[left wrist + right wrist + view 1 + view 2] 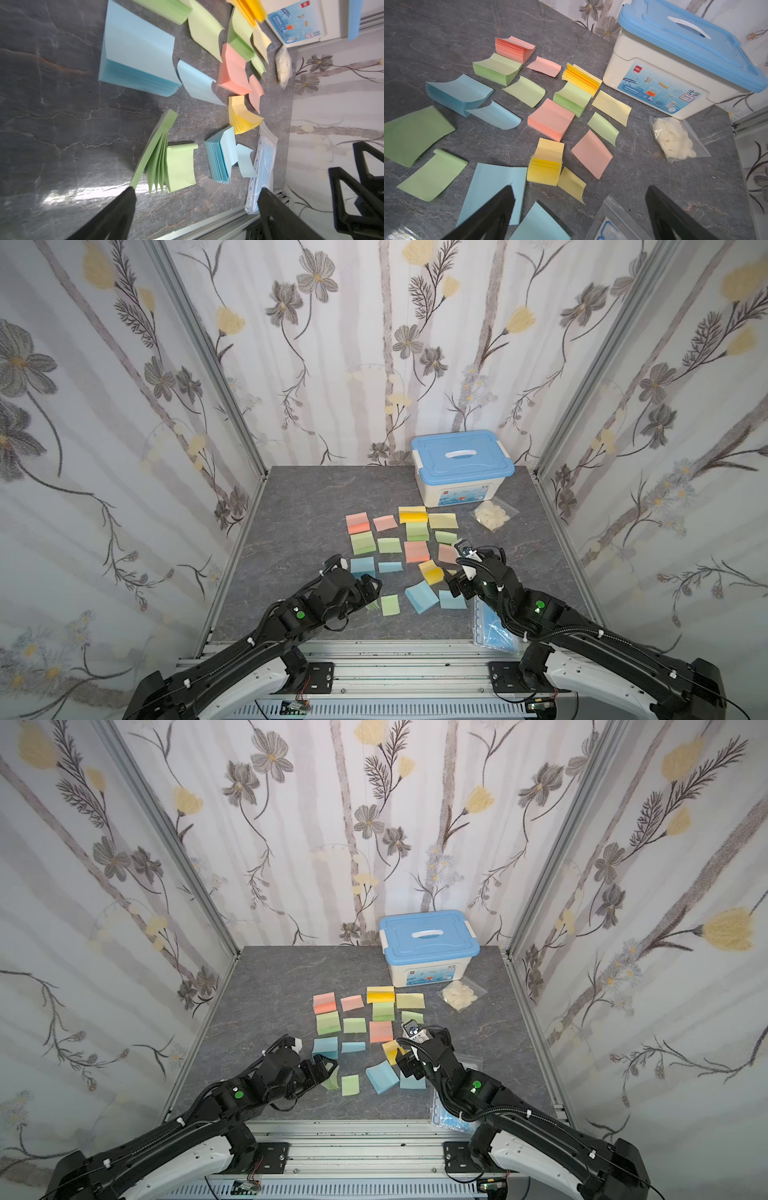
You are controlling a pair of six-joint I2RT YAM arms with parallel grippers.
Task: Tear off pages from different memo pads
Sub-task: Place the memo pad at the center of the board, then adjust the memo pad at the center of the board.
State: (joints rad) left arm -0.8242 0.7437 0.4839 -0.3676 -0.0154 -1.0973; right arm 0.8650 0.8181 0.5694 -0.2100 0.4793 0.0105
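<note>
Memo pads sit clustered mid-table, reaching close to the lidded storage box. Count from the right wrist view: nine stacks, made up of two pink, three green, two blue and two yellow. Pages lie loose on the grey surface, one just beside each stack and matching its colour. That makes nine single sheets, most of them curled at one edge. None is stacked on another and none is in the box.

Left gripper has its jaws wide apart with nothing between them. It is low over the table at the near end of the fanned green pad. One fingertip is close to that pad's corner; contact cannot be told. The green page rests flat against the pad's open side, rolled at its far edge and clear of both fingers.

Right gripper also has its jaws spread and empty. It hangs over the near blue pad and the blue page beside it, and touches neither as far as the view shows.

Judgement: every pad in view already has a torn sheet next to it, so the tearing looks essentially finished. The task sentence gives no count. What remains is probably just pulling both arms back, or a second sheet from some pads if more are wanted. The mask bag at the near right edge and the bag of white items by the box lie outside the work.
</note>
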